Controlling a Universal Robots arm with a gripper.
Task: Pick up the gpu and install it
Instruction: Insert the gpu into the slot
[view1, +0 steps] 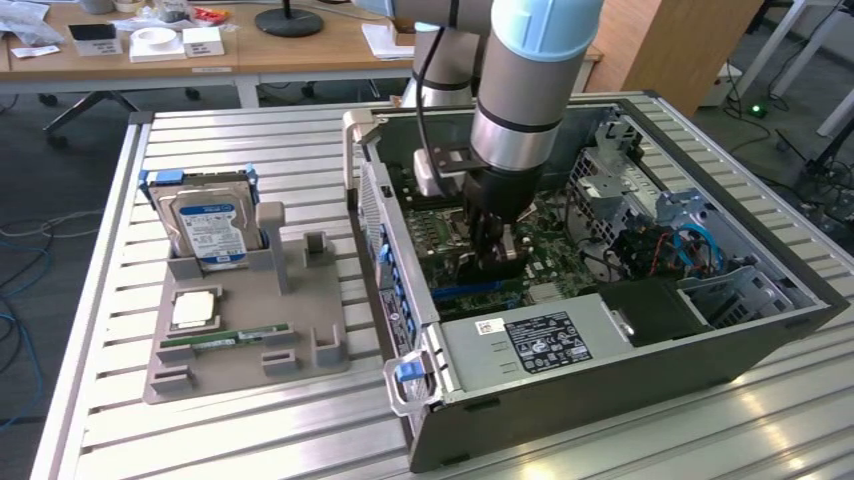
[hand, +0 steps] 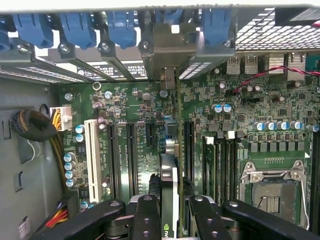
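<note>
A: End effector (view1: 487, 262), state?

B: Half-spread, not loose. In the wrist view both black fingers (hand: 146, 215) press on the gpu (hand: 169, 175), one on each face. Clamped on the card.

A: Where is the card?

B: Inside the open computer case (view1: 747, 320), standing on edge over the green motherboard (hand: 135, 110) and running in line with the long black slots. Whether its edge sits in a slot cannot be told.

A: Count, inside the case.

B: One white slot (hand: 92, 155) beside the black ones. One CPU socket (hand: 272, 192) with a metal frame. One power supply (view1: 534, 340) with a label, at the near corner in the exterior view.

A: Outside the case?

B: On the slatted counter (view1: 240, 140), one grey holder tray (view1: 247, 360) at the exterior view's left. It carries one hard drive (view1: 207, 225) with a blue label, upright; one narrow green RAM stick (view1: 224, 338), flat; one small square chip (view1: 194, 310).

A: Arms?

B: One arm (view1: 527, 90), reaching down into the case.
</note>
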